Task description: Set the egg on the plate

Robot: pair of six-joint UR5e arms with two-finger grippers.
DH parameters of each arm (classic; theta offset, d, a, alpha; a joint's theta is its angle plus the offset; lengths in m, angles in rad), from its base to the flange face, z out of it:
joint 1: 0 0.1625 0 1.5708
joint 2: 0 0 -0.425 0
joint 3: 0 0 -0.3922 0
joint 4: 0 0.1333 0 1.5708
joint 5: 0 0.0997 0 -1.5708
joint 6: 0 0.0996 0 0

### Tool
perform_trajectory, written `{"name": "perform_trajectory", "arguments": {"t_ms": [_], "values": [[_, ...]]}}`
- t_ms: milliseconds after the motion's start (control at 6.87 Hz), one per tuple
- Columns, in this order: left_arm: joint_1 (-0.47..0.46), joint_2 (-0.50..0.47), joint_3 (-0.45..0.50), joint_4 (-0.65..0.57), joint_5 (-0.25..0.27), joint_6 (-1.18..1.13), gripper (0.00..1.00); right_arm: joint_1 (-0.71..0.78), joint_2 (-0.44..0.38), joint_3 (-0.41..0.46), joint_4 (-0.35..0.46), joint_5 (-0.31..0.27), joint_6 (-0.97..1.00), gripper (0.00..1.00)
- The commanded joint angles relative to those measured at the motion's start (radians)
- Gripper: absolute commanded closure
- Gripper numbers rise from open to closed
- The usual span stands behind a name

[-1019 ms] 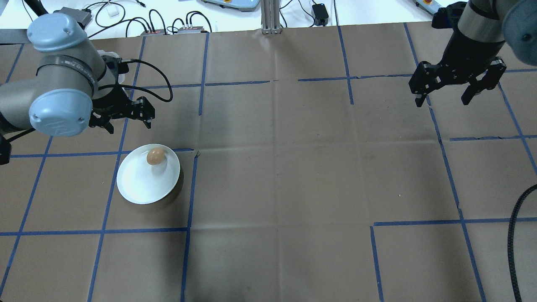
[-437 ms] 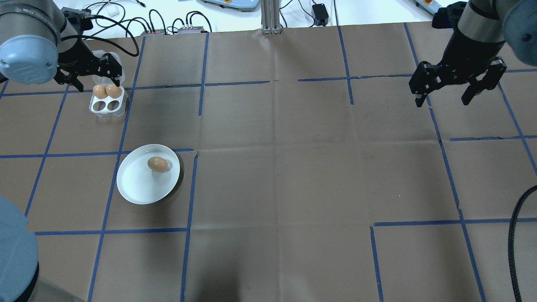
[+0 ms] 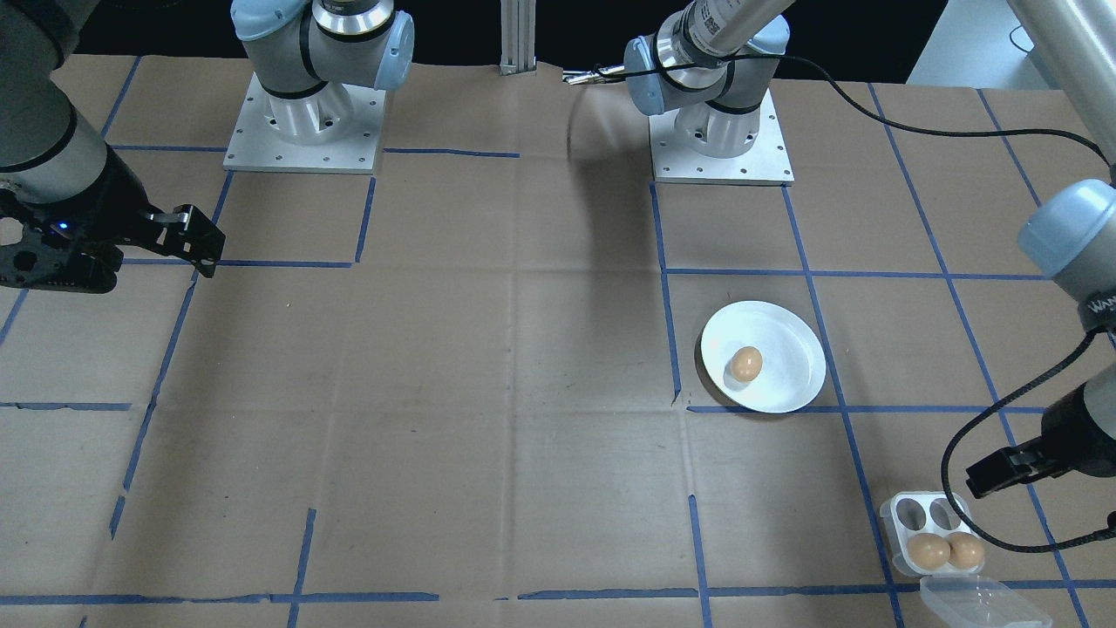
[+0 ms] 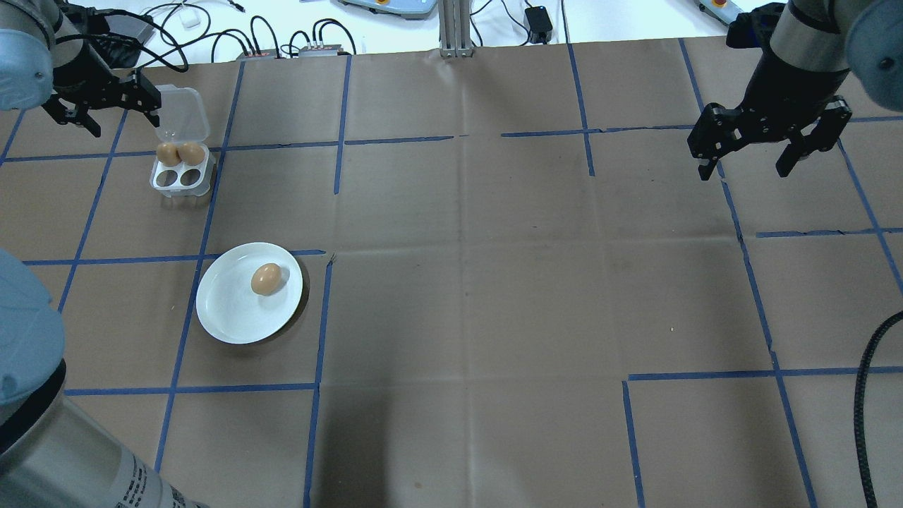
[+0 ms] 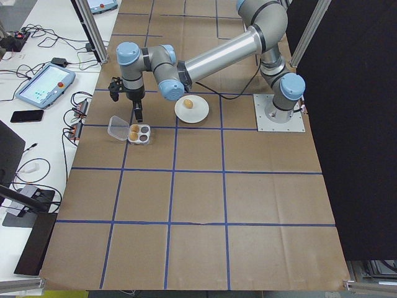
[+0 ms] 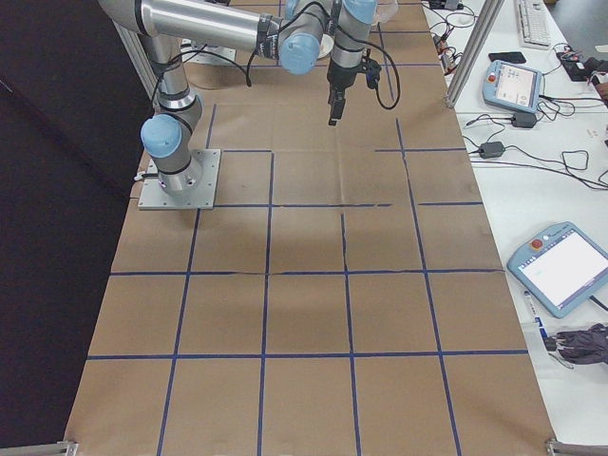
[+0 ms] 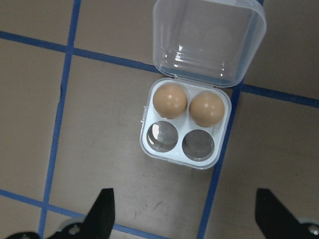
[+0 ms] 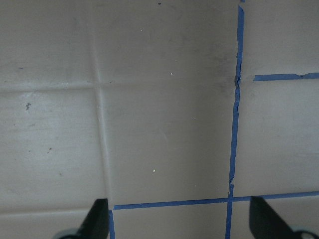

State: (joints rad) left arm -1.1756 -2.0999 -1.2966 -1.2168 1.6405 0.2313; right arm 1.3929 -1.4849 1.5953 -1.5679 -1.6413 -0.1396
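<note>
One brown egg [image 4: 266, 279] lies on its side on the white plate [image 4: 233, 317], toward the plate's 2 o'clock edge in the overhead view, touching nothing but the plate. The plate sits flat on the brown paper-covered bench [image 4: 465, 282], in the bench's left half as seen from overhead, beside a crossing of blue tape lines [image 4: 321, 317].

At about 11 o'clock from the plate, well apart from it, stands a small clear egg box [image 4: 182, 169] with its lid [image 4: 182, 113] folded back flat. Two brown eggs [image 7: 188, 103] fill the pair of cups nearest the lid; the two other cups [image 7: 180, 142] are bare.

The left hand [image 4: 102, 113] hangs above the bench just to the 10 o'clock side of the egg box, its two fingers spread wide apart and holding nothing; the left wrist view looks straight down on the box from between the fingertips [image 7: 102, 211].

The right hand [image 4: 751, 159] hovers far off at the bench's 2 o'clock corner in the overhead view, fingers likewise spread apart and bare, with only paper and tape beneath it
</note>
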Motion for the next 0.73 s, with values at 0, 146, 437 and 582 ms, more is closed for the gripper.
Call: {"name": "perform_trajectory", "arguments": {"t_ms": [0, 146, 437, 582], "values": [[0.008, -0.023, 0.026, -0.007, 0.007, 0.305, 0.00, 0.000, 0.000, 0.000, -0.001, 0.000, 0.000, 0.00], [0.010, -0.031, 0.031, -0.006, 0.007, 0.464, 0.00, 0.000, 0.000, 0.000, 0.000, 0.000, 0.000, 0.00], [0.013, -0.058, 0.036, 0.000, 0.004, 0.715, 0.00, 0.000, 0.000, 0.000, 0.000, 0.000, 0.000, 0.00], [0.013, -0.066, 0.045, 0.006, -0.007, 0.887, 0.00, 0.000, 0.000, 0.000, 0.000, 0.000, 0.000, 0.00]]}}
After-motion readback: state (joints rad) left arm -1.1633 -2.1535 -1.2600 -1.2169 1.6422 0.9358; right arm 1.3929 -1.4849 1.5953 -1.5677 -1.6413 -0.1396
